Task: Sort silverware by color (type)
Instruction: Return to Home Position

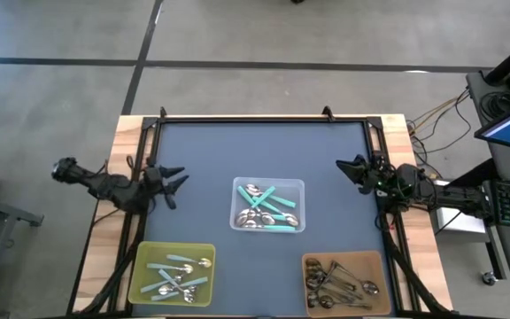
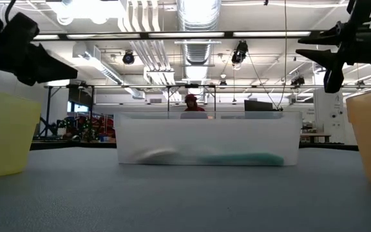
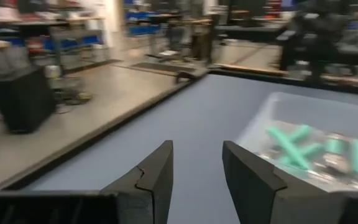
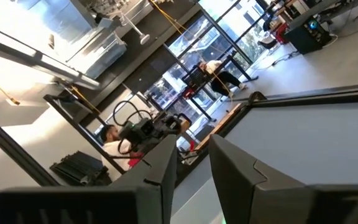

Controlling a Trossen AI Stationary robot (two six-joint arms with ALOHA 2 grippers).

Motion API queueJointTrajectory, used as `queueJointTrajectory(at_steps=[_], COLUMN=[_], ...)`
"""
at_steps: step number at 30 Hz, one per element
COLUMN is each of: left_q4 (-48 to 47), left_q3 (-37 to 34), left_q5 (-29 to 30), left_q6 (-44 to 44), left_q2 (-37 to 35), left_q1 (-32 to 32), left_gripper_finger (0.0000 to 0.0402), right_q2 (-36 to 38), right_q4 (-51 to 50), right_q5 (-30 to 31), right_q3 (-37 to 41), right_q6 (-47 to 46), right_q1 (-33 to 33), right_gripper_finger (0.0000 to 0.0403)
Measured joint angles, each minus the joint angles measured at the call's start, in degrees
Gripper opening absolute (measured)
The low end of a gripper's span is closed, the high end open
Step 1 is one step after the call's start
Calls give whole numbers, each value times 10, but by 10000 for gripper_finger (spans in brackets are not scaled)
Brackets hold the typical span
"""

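Small spoons lie in three bins. The clear bin [image 1: 268,206] in the table's middle holds teal-handled spoons [image 1: 273,211] with shiny bowls; it also shows in the left wrist view [image 3: 309,149]. The yellow bin [image 1: 173,273] at the near left holds pale-blue-handled spoons [image 1: 177,276]. The brown bin [image 1: 343,282] at the near right holds dark all-metal spoons [image 1: 336,282]. My left gripper [image 1: 177,183] hovers open above the table's left side, empty. My right gripper [image 1: 351,168] hovers nearly shut above the right side, empty.
A dark mat [image 1: 264,151] covers the table inside a black frame [image 1: 264,118]. Bare mat lies between the clear bin and each gripper. In the low view a person [image 2: 190,104] shows far behind the table.
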State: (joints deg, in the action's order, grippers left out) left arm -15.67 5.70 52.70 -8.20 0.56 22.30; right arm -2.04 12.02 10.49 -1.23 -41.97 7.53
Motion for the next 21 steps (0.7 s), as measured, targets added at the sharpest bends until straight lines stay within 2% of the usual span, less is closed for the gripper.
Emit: queueJointTrajectory(at_steps=[5,13,17,21], left_q4=[8,14,11,9], left_q3=[-1,-3,-2,-1], left_q5=[-13,20,13,-5], left_q6=[15,-58,-126,-241], left_q2=[0,13,33,45], left_q1=[-99,-235,-256,-255], left_gripper_finger=[121,121,121,121], right_q2=[0,0,0,0], right_q4=[-1,0,0,0], right_q5=[0,1,1,1], right_q3=[0,0,0,0], right_q6=[0,0,0,0], right_q1=[0,0,0,0], right_gripper_finger=[91,83,82,82])
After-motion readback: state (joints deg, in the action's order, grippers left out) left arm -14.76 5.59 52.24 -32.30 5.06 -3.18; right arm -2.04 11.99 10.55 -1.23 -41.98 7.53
